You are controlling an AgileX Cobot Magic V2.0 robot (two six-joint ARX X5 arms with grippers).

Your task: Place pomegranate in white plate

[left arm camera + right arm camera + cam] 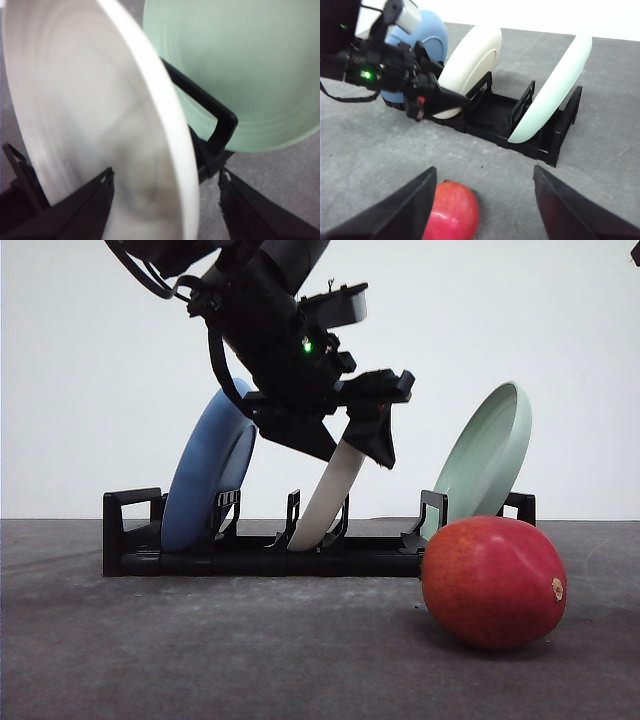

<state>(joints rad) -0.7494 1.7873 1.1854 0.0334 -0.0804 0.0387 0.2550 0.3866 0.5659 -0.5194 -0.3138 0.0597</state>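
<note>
Pomegranate (492,583) lying on the table (200,640), front right of the rack (260,555). Left gripper (165,200) spread wide astride the white plate's (330,495) rim, middle slot. Right gripper (482,200) open above the fruit.

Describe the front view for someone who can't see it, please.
The left arm's fingers straddle the rim of a white plate standing on edge in a black rack, between a blue plate and a green plate. A red pomegranate lies on the grey table in front of the rack's right end.
</note>
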